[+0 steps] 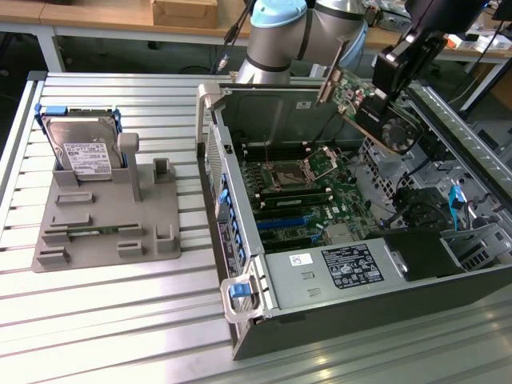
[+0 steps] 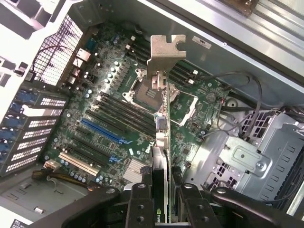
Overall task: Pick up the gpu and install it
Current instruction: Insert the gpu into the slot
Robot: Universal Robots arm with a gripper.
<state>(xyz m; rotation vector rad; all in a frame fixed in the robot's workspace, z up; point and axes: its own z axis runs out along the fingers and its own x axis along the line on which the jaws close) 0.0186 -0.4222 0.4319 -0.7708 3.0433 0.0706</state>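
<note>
My gripper is shut on the gpu, which hangs tilted in the air over the open computer case. The card's silver bracket points toward the case's rear wall. Seen from the wrist, the gpu is edge-on between my two black fingers, its bracket leading. Below it lies the green motherboard with a long blue slot. The card is clear of the board and touches nothing.
A grey fixture tray on the slatted table holds an upright silver hard drive and a flat memory stick. Inside the case are the processor socket, a metal drive cage, loose cables and the power supply.
</note>
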